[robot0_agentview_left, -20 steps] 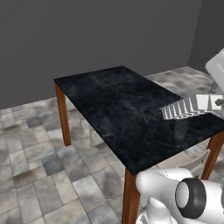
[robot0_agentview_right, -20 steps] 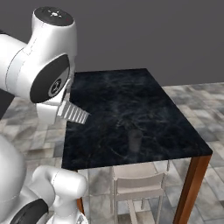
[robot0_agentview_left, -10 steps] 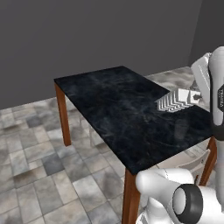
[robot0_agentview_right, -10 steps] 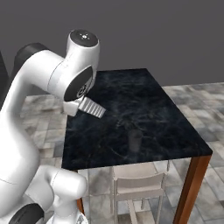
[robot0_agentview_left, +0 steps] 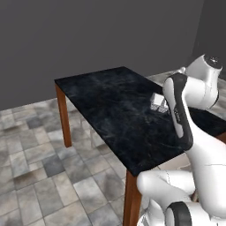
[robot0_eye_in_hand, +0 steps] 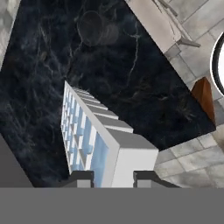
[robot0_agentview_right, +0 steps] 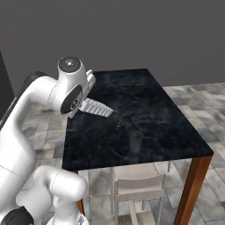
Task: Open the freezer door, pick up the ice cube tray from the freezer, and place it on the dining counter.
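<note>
The ice cube tray (robot0_eye_in_hand: 89, 135), pale bluish-white with a grid of small cells, juts out edge-on from my gripper (robot0_eye_in_hand: 113, 177), which is shut on its near end. In the right base view the tray (robot0_agentview_right: 97, 107) hangs tilted above the left part of the dining counter (robot0_agentview_right: 149, 118), held by the gripper (robot0_agentview_right: 82, 103) under the arm's wrist. From the left base view the tray (robot0_agentview_left: 157, 102) peeks out beside the forearm, above the black marbled dining counter (robot0_agentview_left: 106, 99). The dining counter's top (robot0_eye_in_hand: 131, 70) lies below the tray.
A pale chair (robot0_agentview_right: 136, 186) is tucked under the counter's near edge; the chair (robot0_eye_in_hand: 159, 19) also shows from the hand. A faint see-through round thing, perhaps a glass (robot0_agentview_right: 135, 138), stands on the top. Wooden legs (robot0_agentview_left: 64, 115) (robot0_agentview_right: 190, 191) rise from grey tiled floor.
The arm has swung forward and carried the tray further in over the counter top. The gripper has stayed shut on it.
</note>
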{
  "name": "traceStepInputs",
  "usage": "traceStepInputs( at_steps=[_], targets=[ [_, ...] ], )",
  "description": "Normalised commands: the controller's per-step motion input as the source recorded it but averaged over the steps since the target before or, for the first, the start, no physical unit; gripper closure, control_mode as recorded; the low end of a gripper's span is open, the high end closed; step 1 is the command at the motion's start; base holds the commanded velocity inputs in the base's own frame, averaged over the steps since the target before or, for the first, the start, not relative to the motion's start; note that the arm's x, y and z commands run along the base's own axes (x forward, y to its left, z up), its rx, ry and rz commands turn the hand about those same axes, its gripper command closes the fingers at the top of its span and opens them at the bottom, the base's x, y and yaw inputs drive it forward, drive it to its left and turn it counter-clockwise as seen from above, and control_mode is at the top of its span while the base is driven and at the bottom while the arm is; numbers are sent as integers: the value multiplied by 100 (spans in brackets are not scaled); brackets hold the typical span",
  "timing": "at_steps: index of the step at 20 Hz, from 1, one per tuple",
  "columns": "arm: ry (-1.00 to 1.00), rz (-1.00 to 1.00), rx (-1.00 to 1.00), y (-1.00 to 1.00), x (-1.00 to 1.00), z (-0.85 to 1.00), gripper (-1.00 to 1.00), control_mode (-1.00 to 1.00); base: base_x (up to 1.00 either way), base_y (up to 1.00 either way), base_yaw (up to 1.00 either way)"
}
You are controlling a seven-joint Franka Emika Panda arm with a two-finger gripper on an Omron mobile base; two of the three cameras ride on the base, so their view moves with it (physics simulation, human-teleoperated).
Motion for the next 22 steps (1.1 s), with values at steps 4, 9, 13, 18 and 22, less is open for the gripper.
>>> traceStepInputs(
  at_steps=[4, 9, 13, 18, 22],
  targets=[
    [0, -34, 0, 41, 62, -41, 100, -100, 0, 0, 0],
    [4, -30, 0, 21, 40, -22, 100, -100, 0, 0, 0],
    [6, -21, 0, 6, 49, -16, 100, -100, 0, 0, 0],
    [7, -9, 0, 0, 58, -18, 100, -100, 0, 0, 0],
    [13, -1, 0, 0, 55, -27, 100, -100, 0, 0, 0]
  ],
)
